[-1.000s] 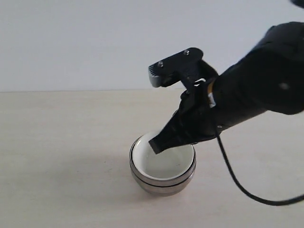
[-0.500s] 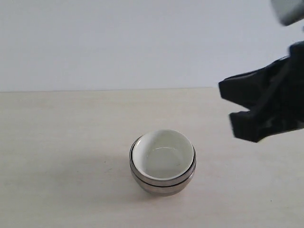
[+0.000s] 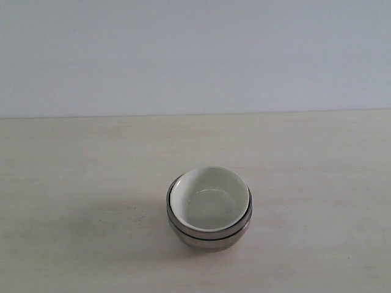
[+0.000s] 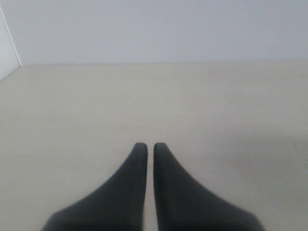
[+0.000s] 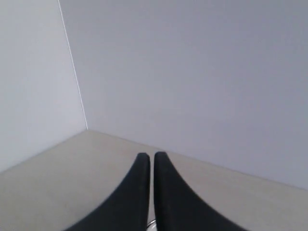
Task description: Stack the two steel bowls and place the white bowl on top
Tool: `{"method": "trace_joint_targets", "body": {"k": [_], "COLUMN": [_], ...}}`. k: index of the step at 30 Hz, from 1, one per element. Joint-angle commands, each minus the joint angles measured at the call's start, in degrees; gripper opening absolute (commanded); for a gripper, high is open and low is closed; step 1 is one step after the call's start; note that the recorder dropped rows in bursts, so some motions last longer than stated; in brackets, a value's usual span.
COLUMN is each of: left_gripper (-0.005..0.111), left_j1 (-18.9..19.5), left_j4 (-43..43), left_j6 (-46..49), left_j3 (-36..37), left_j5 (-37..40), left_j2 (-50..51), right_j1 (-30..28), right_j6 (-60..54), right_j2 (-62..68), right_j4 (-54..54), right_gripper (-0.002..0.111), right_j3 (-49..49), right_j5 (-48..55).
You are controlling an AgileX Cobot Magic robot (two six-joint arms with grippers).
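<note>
The two steel bowls (image 3: 208, 235) sit nested one inside the other on the pale table (image 3: 73, 183), near its front middle. The white bowl (image 3: 209, 199) rests inside the top steel bowl, upright, its rim just above the steel rims. Neither arm shows in the exterior view. My left gripper (image 4: 150, 147) is shut over bare table with nothing between its fingers. My right gripper (image 5: 151, 156) is also shut and empty, raised and facing a wall corner; a sliver of steel rim (image 5: 152, 223) shows between its finger bases.
A plain white wall (image 3: 195, 55) runs behind the table's far edge. In the right wrist view two walls meet in a corner (image 5: 72, 62) beyond the tabletop.
The right arm, which hung above the bowls a second ago, pulled back to the right and left the exterior view. The stacked bowls stayed where they were.
</note>
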Motion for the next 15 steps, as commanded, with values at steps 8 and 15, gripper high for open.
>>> {"method": "trace_joint_targets", "body": {"k": [8,15], "left_gripper": [0.004,0.004], "left_j1": [0.2,0.2], "left_j4": [-0.4,-0.4], "left_j6": [0.2,0.2], "left_j3": [0.2,0.2], "left_j5": [-0.1,-0.1], "left_j2": [-0.2,-0.2], "right_j1": [-0.1,-0.2], "right_j6": [0.2,0.2], "right_j2": [-9.2,-9.2], "right_j4": [0.1,0.1], "right_gripper": [0.0,0.0], "right_j3": [0.1,0.1], "right_j5": [0.8,1.0]}}
